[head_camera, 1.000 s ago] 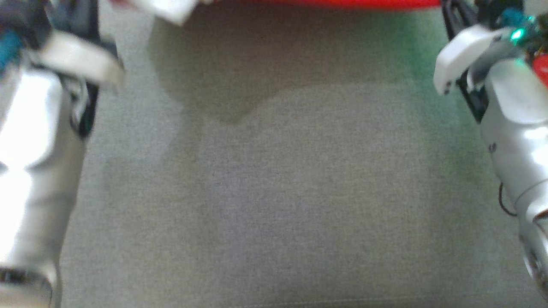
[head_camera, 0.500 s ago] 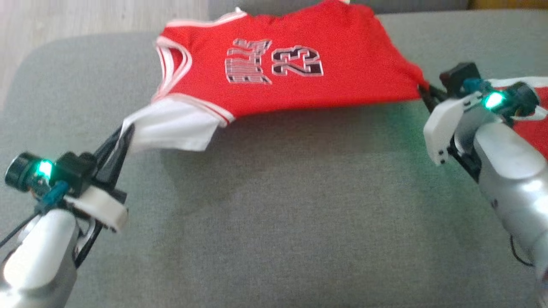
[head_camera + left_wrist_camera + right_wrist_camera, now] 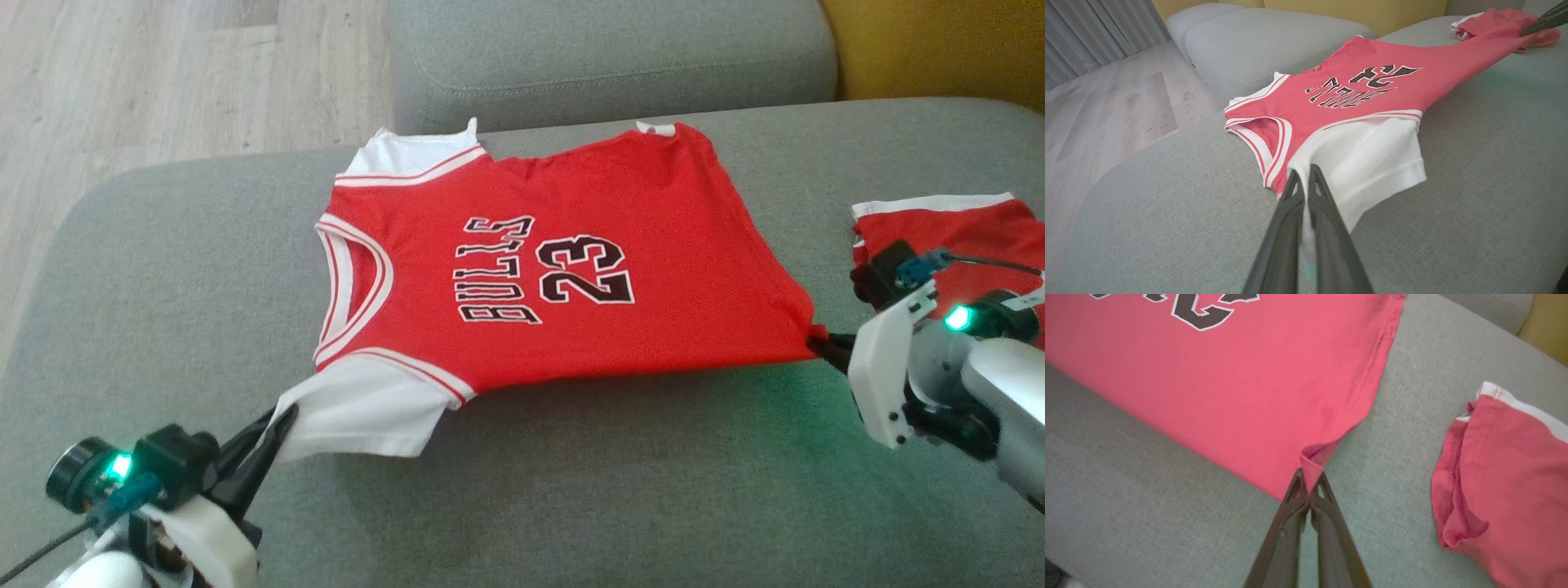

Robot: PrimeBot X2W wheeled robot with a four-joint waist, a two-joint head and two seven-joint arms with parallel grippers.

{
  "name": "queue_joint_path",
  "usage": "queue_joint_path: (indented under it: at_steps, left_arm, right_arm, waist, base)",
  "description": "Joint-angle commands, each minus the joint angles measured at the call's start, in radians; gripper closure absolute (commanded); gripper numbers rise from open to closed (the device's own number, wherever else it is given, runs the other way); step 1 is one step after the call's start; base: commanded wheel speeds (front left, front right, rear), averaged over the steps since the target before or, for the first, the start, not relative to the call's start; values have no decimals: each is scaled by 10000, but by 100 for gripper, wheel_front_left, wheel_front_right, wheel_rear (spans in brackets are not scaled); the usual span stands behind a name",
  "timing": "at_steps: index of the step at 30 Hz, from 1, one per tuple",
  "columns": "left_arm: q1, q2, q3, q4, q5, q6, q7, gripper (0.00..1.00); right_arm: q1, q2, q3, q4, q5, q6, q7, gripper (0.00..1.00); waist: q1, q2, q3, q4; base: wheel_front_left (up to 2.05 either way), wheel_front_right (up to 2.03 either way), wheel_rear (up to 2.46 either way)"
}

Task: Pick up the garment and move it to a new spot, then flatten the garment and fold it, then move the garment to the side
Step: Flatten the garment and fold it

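The jersey (image 3: 555, 269) stretches across the sofa (image 3: 571, 490), its length running straight between the arms. The left gripper (image 3: 1303, 173) is clamped on a white sleeve (image 3: 367, 412) and the right gripper (image 3: 1309, 478) on a hem corner (image 3: 1312, 457). The near edge is seemingly lifted.

Left gripper (image 3: 282, 412), lower left of head view: two long black tapering fingers (image 3: 1282, 237); white plastic bracket (image 3: 208, 539); black camera barrel (image 3: 77, 478) lit green; teal connector (image 3: 135, 494); thin black cable (image 3: 37, 559). Right gripper (image 3: 820, 341), right edge: finger pair (image 3: 1290, 526) slotted near tips; angular white bracket (image 3: 878, 376); green light (image 3: 957, 318); silver forearm (image 3: 1012, 392); teal plug (image 3: 927, 263).
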Motion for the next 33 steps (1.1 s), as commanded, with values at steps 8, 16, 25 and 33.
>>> queue_joint_path:
  at_steps: [8, 16, 25, 33]
  left_arm:
    - [-422, 670, 686, -1145, -161, 465, 514, 100]
    - [-1289, 328, 669, -848, -178, 537, 768, 100]
    - [-2872, 125, 381, 151, -162, 270, 1582, 100]
    - [-4284, -265, -229, 1324, -181, 20, 2082, 100]
  right_arm:
    - [-25, -825, 24, -807, 841, -9, -70, 100]
    - [-501, -401, -88, -389, 717, -9, -424, 100]
    - [-1008, 127, -358, 466, 849, -9, -727, 100]
    - [-1586, 507, -383, 1224, 731, -9, -932, 100]
  waist:
    - [3, -1, 140, -6]
    - [3, -1, 651, 10]
    - [3, -1, 1217, 29]
    - [3, -1, 1809, 49]
  base:
    - [0, 0, 0]
    - [0, 0, 0]
    - [0, 0, 0]
    - [0, 0, 0]
